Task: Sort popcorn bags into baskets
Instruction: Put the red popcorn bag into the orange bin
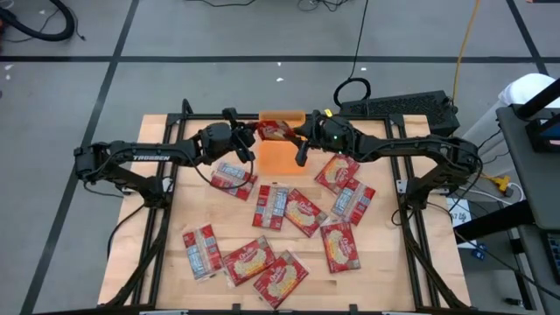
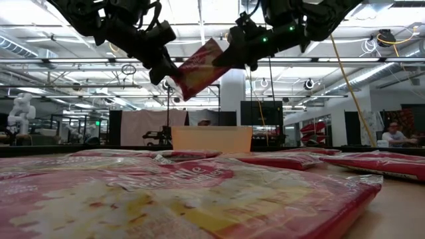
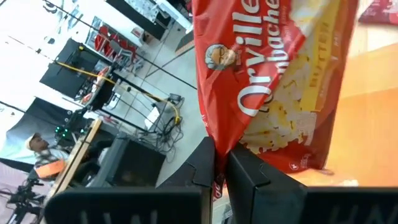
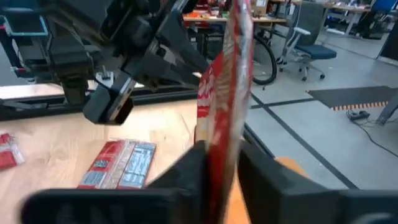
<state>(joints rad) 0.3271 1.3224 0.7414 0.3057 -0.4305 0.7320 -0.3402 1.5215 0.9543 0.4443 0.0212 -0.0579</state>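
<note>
One red popcorn bag (image 1: pixel 273 131) hangs in the air between both grippers, above the far part of the shallow orange tray (image 1: pixel 278 159). In the low view the bag (image 2: pixel 199 66) is tilted, well clear of the tray (image 2: pixel 211 139). My left gripper (image 1: pixel 252 138) is shut on its left, lower end. My right gripper (image 1: pixel 299 136) is shut on its right, higher end. Several other red bags lie flat on the table, such as one (image 1: pixel 232 179) by the tray's left side and one (image 1: pixel 337 171) to its right. My left gripper (image 3: pixel 219 158) pinches the bag's lower end seam (image 3: pixel 219 177) between its two fingers, coming from the table's left. The bag's printed front faces this wrist camera. The bag is lifted clear, its low end (image 2: pixel 179 86) at this gripper. My right gripper (image 4: pixel 217 155) pinches the bag's opposite end (image 4: pixel 221 134) between its two fingers, coming from the table's right. The bag shows edge-on between them. In the low view this end (image 2: pixel 221 52) is the higher one, clear of the tray.
Bags are scattered over the table's middle and near part: (image 1: pixel 271 206), (image 1: pixel 302 213), (image 1: pixel 353 201), (image 1: pixel 339 245), (image 1: pixel 201 251), (image 1: pixel 248 261), (image 1: pixel 280 278). One bag lies right in front of the low camera (image 2: pixel 199 199). A large black box stands beyond the far right corner.
</note>
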